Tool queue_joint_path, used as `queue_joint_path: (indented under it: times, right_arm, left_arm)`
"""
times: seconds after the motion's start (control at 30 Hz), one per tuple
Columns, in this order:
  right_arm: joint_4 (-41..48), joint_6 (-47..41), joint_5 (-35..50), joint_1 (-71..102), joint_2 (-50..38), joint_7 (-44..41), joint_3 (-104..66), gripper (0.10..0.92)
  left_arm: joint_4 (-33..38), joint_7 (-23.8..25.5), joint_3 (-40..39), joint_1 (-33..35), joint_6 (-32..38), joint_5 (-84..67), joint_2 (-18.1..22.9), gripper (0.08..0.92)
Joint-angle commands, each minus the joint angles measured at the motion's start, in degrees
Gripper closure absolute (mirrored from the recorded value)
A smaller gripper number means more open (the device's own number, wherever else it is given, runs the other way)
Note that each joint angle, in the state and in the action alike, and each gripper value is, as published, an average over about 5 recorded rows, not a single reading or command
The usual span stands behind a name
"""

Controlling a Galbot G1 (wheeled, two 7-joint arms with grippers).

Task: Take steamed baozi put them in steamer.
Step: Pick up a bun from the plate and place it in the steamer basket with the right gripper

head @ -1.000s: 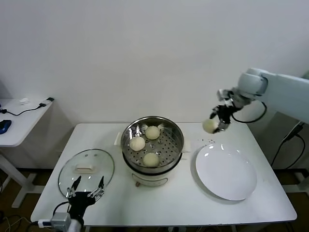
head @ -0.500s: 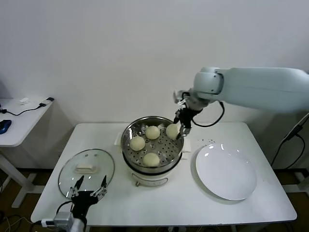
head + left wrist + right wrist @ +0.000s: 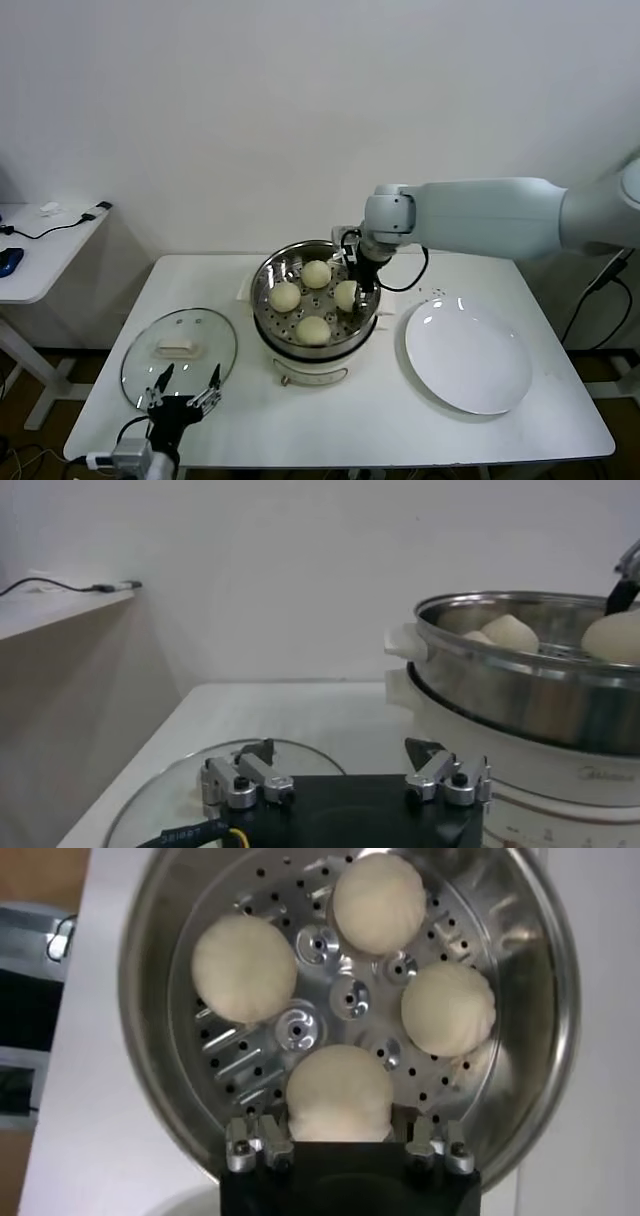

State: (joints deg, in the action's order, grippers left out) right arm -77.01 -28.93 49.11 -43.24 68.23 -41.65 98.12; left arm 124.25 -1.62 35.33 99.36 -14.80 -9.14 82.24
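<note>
The steel steamer (image 3: 300,246) stands mid-table on its cream base. Three baozi lie on its perforated tray: one at the back (image 3: 316,274), one on the left (image 3: 285,296), one at the front (image 3: 313,330). My right gripper (image 3: 351,288) reaches down into the pot's right side and is shut on a fourth baozi (image 3: 345,296), low over the tray. In the right wrist view that baozi (image 3: 340,1093) sits between my fingers (image 3: 262,1145), with the three others beyond. My left gripper (image 3: 183,385) is open and empty at the table's front left, by the glass lid.
The glass lid (image 3: 178,345) with a cream handle lies flat left of the steamer. An empty white plate (image 3: 470,360) lies right of it. A small side table (image 3: 40,250) with cables stands far left. The wall is close behind.
My right arm has swung left from above the plate and come down into the steamer with the fourth baozi. The left arm has not moved.
</note>
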Motion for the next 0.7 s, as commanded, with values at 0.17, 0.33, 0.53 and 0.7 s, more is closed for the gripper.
queue_joint_path:
  times: [0.17,0.33,0.53,0.7]
  right_arm:
    - [3.90,-0.45,-1.31,5.38,1.64,1.86,-1.42,0.351]
    - [4.48,1.76,-1.17,5.05,1.74,0.52,-2.79,0.256]
    - [4.55,8.85,0.18,0.69,-0.19,-6.31,-4.25,0.204]
    - [4.72,12.65,3.38,-2.52,-4.31,-12.29,-8.52,0.203]
  left_arm:
    - [-0.12,-0.01,0.36,-0.05,0.03,-0.24,-0.15,0.177]
    - [0.11,0.04,0.42,-0.03,0.01,-0.22,-0.14,0.177]
    - [0.67,0.19,0.53,0.12,-0.03,-0.15,-0.14,0.177]
    - [1.43,0.52,0.46,0.40,-0.05,0.05,-0.14,0.177]
